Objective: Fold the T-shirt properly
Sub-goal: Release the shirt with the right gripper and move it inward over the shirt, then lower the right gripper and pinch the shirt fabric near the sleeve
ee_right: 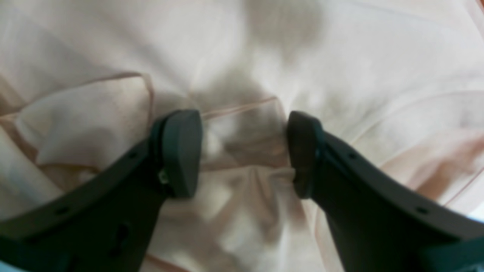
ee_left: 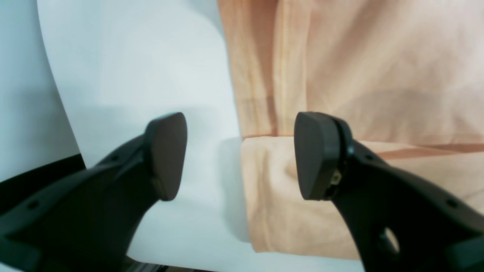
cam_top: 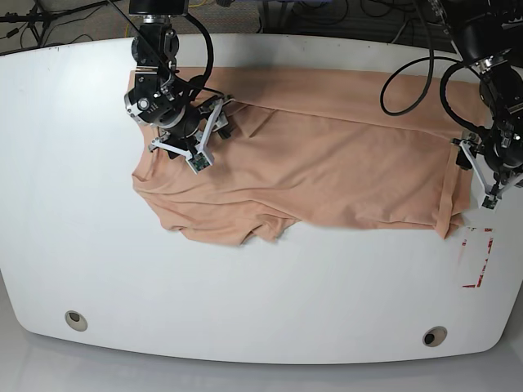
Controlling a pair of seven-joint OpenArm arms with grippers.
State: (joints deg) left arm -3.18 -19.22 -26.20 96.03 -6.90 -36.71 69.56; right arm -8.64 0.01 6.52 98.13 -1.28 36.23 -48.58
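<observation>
1. T-shirt [cam_top: 327, 155] lies spread and wrinkled across the white bench [cam_top: 245, 294]; I judge folding barely begun.
2. My right gripper [ee_right: 242, 151] straddles bunched cloth, jaws apart, nothing pinched yet.
3. My left gripper [ee_left: 242, 155] hangs open over the shirt's edge.

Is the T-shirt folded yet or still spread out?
Partly folded: the T-shirt lies spread wide across the table, with one long edge turned over along the far side and a narrow strip folded at its hem end.
</observation>
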